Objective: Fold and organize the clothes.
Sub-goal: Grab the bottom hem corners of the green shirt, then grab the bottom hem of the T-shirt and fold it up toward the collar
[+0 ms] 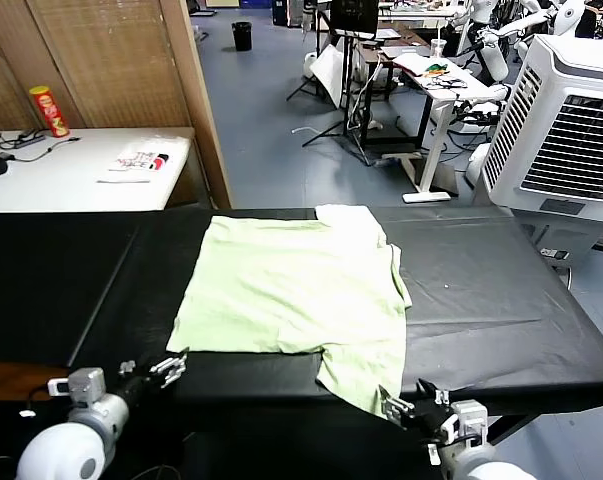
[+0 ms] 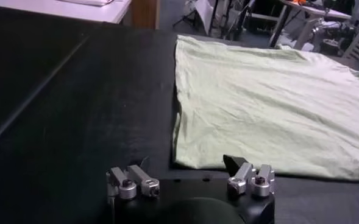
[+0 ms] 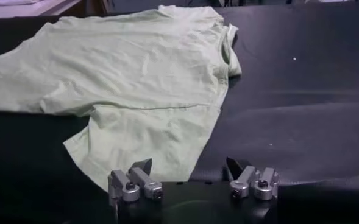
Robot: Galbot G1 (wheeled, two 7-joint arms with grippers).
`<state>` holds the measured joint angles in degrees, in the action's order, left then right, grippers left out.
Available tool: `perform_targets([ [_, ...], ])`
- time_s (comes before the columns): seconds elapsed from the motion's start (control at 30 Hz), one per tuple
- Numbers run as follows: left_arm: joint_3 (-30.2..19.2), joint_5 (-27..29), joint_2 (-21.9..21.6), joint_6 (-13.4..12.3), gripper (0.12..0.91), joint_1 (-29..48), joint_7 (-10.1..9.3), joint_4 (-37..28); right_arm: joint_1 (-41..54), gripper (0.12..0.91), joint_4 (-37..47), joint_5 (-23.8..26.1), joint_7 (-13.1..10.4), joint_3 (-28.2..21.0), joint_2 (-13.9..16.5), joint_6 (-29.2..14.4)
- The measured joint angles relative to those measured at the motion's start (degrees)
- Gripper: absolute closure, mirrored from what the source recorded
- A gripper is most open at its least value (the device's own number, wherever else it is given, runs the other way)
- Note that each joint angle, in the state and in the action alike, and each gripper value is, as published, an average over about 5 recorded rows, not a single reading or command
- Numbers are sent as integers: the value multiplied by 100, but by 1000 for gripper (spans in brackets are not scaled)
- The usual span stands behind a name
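Note:
The clothes are one pale green shirt lying spread flat, back up, on the middle of the black table cover. One sleeve reaches the table's front edge. My left gripper hovers open at the front edge, just short of the shirt's near left corner. In the left wrist view the left gripper has nothing between its fingers. My right gripper is open at the front edge, right by the sleeve's tip. In the right wrist view the right gripper faces the sleeve and is empty.
A white side table at the back left carries a red-and-yellow can, papers and a cable. A wooden screen stands behind it. A white air cooler stands off the table's right end. Black cover shows on both sides of the shirt.

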<state>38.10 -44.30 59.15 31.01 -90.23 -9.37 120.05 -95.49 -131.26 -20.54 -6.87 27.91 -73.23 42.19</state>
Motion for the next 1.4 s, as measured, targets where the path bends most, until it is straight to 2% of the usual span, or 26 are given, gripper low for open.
perform_targets([
  [0.07, 1, 7, 4, 4, 232, 8, 18, -18, 0, 249, 11, 5, -14, -5, -14, 0],
  [0.13, 2, 16, 11, -1, 232, 25, 37, -55, -2, 301, 28, 12, -43, -17, -39, 0],
  [0.37, -32, 36, 32, -119, 257, 68, 76, -185, -38, 641, 79, 31, -119, -48, -129, -10],
  [0.43, -64, 76, 40, -149, 325, 62, 100, -192, -51, 741, 78, 32, -128, -58, -149, -10],
  [0.5, -97, 129, 53, -176, 437, 64, 119, -204, -66, 845, 65, 31, -139, -60, -164, -10],
  [0.57, -123, 174, 65, -203, 538, 73, 132, -228, -85, 896, 39, 31, -147, -53, -172, -8],
  [0.73, -155, 232, 85, -270, 806, 95, 152, -295, -177, 903, -74, 52, -157, 18, -154, 2],
  [0.8, -157, 252, 99, -298, 870, 82, 150, -296, -242, 903, -158, 56, -168, 69, -128, 3],
  [0.87, -154, 272, 127, -320, 903, 47, 137, -261, -318, 903, -258, 56, -178, 129, -91, 4],
  [1.07, -85, 312, 270, -333, 905, -197, -41, 43, -607, 903, -579, 31, -147, 371, 53, 4],
  [1.23, -44, 455, 455, -370, 905, -654, -148, 495, -578, 903, -595, -109, 60, 593, 176, -10],
  [1.3, -44, 491, 546, -431, 905, -868, -159, 691, -453, 903, -493, -218, 207, 678, 249, -148],
  [1.4, -37, 497, 682, -589, 905, -1051, -164, 908, -153, 903, -181, -348, 413, 763, 408, -641],
])
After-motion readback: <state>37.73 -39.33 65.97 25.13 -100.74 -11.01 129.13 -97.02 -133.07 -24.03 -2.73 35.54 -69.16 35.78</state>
